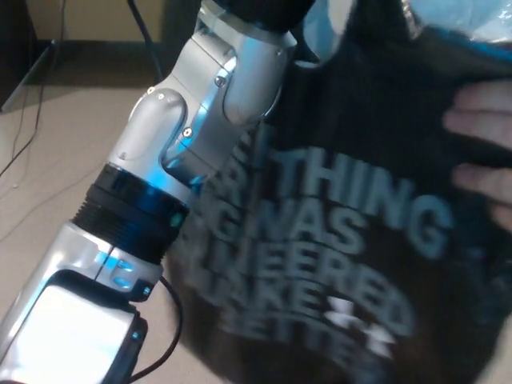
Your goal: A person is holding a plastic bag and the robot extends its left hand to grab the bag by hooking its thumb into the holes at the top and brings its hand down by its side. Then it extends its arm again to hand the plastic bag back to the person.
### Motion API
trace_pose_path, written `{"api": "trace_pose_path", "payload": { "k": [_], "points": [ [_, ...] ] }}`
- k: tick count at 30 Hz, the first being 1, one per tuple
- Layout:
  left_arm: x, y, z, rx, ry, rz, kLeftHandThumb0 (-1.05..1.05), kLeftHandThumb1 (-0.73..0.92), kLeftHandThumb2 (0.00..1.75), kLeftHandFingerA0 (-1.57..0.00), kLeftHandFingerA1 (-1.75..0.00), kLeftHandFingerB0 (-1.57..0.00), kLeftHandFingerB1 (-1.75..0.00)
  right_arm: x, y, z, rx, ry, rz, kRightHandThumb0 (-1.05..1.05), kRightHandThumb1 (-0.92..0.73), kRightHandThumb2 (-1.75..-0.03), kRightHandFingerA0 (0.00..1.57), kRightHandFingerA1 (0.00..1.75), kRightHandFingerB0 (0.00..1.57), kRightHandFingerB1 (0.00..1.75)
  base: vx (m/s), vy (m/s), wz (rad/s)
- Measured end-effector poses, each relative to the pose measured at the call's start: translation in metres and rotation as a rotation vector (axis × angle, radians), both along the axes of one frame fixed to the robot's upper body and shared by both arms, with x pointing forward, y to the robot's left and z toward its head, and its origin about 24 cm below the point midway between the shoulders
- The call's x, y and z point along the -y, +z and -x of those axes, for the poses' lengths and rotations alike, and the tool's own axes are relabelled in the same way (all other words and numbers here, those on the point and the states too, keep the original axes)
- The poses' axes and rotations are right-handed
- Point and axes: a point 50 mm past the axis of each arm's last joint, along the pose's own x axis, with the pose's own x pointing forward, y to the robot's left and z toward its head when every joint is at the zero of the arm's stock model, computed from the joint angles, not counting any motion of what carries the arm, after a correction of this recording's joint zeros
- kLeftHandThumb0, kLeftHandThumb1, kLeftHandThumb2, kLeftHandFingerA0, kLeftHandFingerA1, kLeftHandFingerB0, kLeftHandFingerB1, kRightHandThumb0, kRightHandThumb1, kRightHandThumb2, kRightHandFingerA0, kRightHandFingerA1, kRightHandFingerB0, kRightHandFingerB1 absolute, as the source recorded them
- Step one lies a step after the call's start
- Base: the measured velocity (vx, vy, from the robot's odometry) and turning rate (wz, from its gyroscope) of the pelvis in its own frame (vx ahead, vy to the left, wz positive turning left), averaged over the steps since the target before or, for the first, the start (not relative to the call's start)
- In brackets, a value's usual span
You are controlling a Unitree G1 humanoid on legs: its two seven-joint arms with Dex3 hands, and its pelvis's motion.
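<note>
the left hand [260,10] is mostly cut off by the top edge; only a dark base above the silver wrist shows, so i cannot tell how its fingers stand or whether the thumb is through a hole; it sits right against the top corner of the bag [344,240], which fits the hooking grip the task asks for, as a judgement only. the person's fingers [480,120] lie loosely spread and flat on the bag's upper right face, pressing it more than pinching it; that looks like steadying or taking it, so the moment reads as an exchange between the two, though which leg of the task i cannot say.

the bag is black with pale, blurred lettering; it hangs tilted across the middle and right of the view and runs off the bottom edge. the left arm [160,200] rises from the lower left to the top centre, silver shell over a black ring with blue lights, a thin cable [172,336] looping near the forearm; raised like this it holds the bag's top up near the person. the right hand is not in view.

behind lies a tan floor [56,160], with dark cords [24,132] trailing at the left and dark furniture or a wall base at the upper left.
</note>
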Motion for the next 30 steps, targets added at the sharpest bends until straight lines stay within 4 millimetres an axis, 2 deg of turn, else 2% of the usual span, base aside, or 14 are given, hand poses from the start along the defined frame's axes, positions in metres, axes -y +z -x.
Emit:
{"api": "trace_pose_path", "payload": {
  "k": [4, 5, 6, 7, 8, 9, 10, 12, 13, 14, 16, 22, 23, 30],
  "points": [
    [-0.002, -0.002, 0.001, 0.004, 0.006, -0.005, -0.18, 0.76, 0.68, -0.96, -1.70, -0.70, -1.28, 0.000, 0.000, 0.000, 0.002, 0.004, -0.001, -0.36, -0.68, -0.61, 0.70, 0.46, 0.59, 0.40, 0.00, 0.000, 0.00],
    [-0.003, -0.003, 0.001, 0.003, 0.008, -0.009, -0.23, 0.60, 0.99, -1.21, -1.35, -0.77, -0.94, 0.000, 0.000, 0.000, 0.002, 0.005, 0.000, -0.36, -0.68, -0.61, 0.69, 0.45, 0.58, 0.40, 0.00, 0.000, 0.00],
    [-0.004, -0.004, 0.002, 0.001, 0.009, -0.013, -0.23, 0.60, 0.99, -1.21, -1.35, -0.77, -0.94, -0.001, 0.000, 0.000, 0.001, 0.006, 0.000, -0.36, -0.68, -0.61, 0.69, 0.45, 0.58, 0.40, 0.00, 0.000, 0.00],
    [-0.005, -0.006, 0.003, -0.003, 0.011, -0.016, -0.24, 0.74, 0.66, -0.89, -1.64, -0.78, -0.66, -0.001, 0.000, 0.000, 0.000, 0.008, 0.000, -0.35, -0.69, -0.60, 0.68, 0.45, 0.58, 0.40, 0.00, 0.000, 0.00],
    [-0.006, -0.008, 0.005, -0.011, 0.011, -0.024, -0.29, 0.68, 0.60, -0.89, -0.88, -0.63, -0.40, -0.001, -0.001, 0.002, -0.005, 0.010, 0.001, -0.34, -0.69, -0.61, 0.67, 0.45, 0.59, 0.40, 0.00, 0.000, 0.00],
    [-0.007, -0.011, 0.006, -0.025, 0.013, -0.033, -0.29, 0.68, 0.60, -0.89, -0.88, -0.63, -0.40, -0.001, -0.002, 0.003, -0.010, 0.009, 0.001, -0.34, -0.69, -0.61, 0.67, 0.45, 0.59, 0.40, 0.00, 0.000, 0.00],
    [-0.007, -0.013, 0.007, -0.034, 0.016, -0.040, -0.32, 0.60, 0.58, -0.82, -0.48, -0.52, -0.37, -0.001, -0.002, 0.004, -0.012, 0.009, 0.000, -0.34, -0.69, -0.61, 0.67, 0.45, 0.59, 0.40, 0.00, 0.000, 0.00],
    [-0.008, -0.017, 0.008, -0.053, 0.019, -0.055, -0.55, 0.44, 0.71, -0.29, -0.44, -0.19, -0.37, -0.001, -0.002, 0.005, -0.013, 0.009, -0.001, -0.35, -0.69, -0.61, 0.69, 0.45, 0.60, 0.40, 0.00, 0.000, 0.00],
    [-0.009, -0.020, 0.008, -0.071, 0.023, -0.066, -0.31, 0.30, 0.87, -0.01, -0.49, 0.00, -0.47, -0.001, -0.003, 0.006, -0.015, 0.009, -0.002, -0.35, -0.69, -0.61, 0.70, 0.45, 0.60, 0.40, 0.00, 0.000, 0.00],
    [-0.010, -0.021, 0.008, -0.082, 0.026, -0.073, -0.62, 0.39, 0.75, -0.04, -0.25, -0.07, -0.26, -0.001, -0.003, 0.006, -0.016, 0.009, -0.002, -0.36, -0.69, -0.61, 0.70, 0.45, 0.60, 0.40, 0.00, 0.000, 0.00],
    [-0.011, -0.024, 0.009, -0.107, 0.035, -0.094, -0.68, 0.40, 0.79, 0.00, -0.05, 0.00, -0.10, -0.002, -0.003, 0.006, -0.017, 0.010, -0.003, -0.36, -0.69, -0.61, 0.71, 0.46, 0.60, 0.40, 0.00, 0.000, 0.00],
    [-0.017, -0.028, 0.008, -0.161, 0.063, -0.162, -0.70, 0.40, 0.82, 0.00, 0.00, 0.00, -0.01, -0.003, -0.004, 0.006, -0.016, 0.013, -0.006, -0.35, -0.70, -0.61, 0.71, 0.46, 0.59, 0.40, 0.00, 0.000, 0.00],
    [-0.018, -0.029, 0.008, -0.170, 0.069, -0.177, -0.90, 0.40, 0.62, 0.00, 0.00, 0.00, -0.02, -0.003, -0.004, 0.006, -0.016, 0.014, -0.007, -0.35, -0.70, -0.61, 0.69, 0.45, 0.59, 0.40, 0.00, 0.000, 0.00],
    [-0.025, -0.029, 0.009, -0.225, 0.103, -0.259, -0.98, 0.39, 0.66, 0.00, 0.00, 0.00, 0.00, -0.005, -0.004, 0.005, -0.013, 0.015, -0.010, -0.34, -0.68, -0.60, 0.68, 0.46, 0.59, 0.40, 0.00, 0.000, 0.00]
  ]
}}
